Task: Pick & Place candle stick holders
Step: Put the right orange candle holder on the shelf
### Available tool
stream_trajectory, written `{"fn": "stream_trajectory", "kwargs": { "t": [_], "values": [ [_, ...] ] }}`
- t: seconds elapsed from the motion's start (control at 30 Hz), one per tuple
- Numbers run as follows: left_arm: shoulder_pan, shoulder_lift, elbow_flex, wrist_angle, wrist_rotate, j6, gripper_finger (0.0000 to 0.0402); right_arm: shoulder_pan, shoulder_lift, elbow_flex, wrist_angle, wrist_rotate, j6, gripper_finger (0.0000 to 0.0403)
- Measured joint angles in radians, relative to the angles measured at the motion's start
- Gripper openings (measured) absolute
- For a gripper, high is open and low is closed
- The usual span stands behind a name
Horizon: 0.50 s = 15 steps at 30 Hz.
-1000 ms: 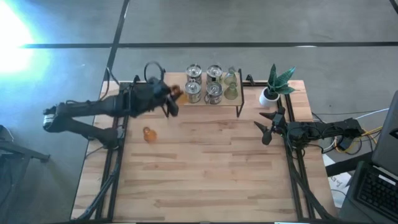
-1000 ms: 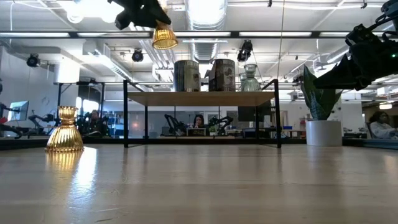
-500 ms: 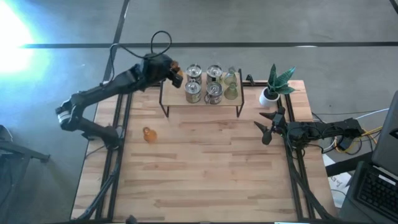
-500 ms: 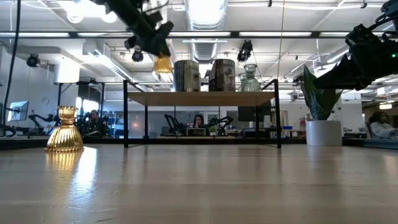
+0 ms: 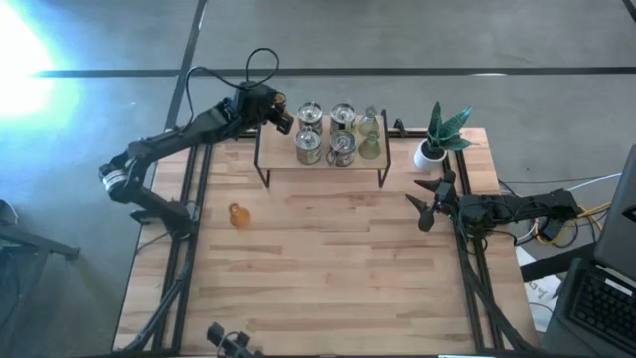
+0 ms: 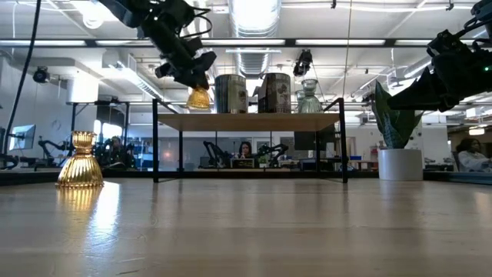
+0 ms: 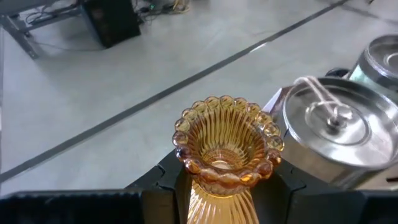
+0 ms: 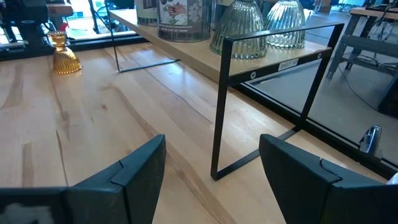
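While gripped by left tool (image 7: 227, 186), unlabelled orange holder (image 7: 225, 146).

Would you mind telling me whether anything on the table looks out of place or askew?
Nothing is tipped or damaged. One orange candle stick holder stands upright, alone on the bare table, apart from those on the shelf. The left pincer holds another orange holder over the shelf's left end.

You've got the orange ribbed holder (image 7: 227, 149) clamped upright in your left end effector (image 7: 225, 186), silver lidded tins (image 7: 342, 134) just beside it.
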Motion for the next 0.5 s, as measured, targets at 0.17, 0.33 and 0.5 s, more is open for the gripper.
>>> {"fn": "stream_trajectory", "kwargs": {
  "t": [0.17, 0.33, 0.5],
  "values": [
    [0.022, -0.01, -0.105, 0.134, 0.051, -0.035, 0.0127, 0.0, 0.0, 0.0, 0.0, 0.0, 0.0, 0.0251],
    [0.031, -0.02, -0.154, 0.155, 0.053, -0.056, 0.0127, 0.0, 0.0, 0.0, 0.0, 0.0, 0.0, 0.0251],
    [0.03, -0.02, -0.176, 0.189, 0.073, -0.064, 0.0127, 0.0, 0.0, 0.0, 0.0, 0.0, 0.0, 0.0251]
  ]
}}
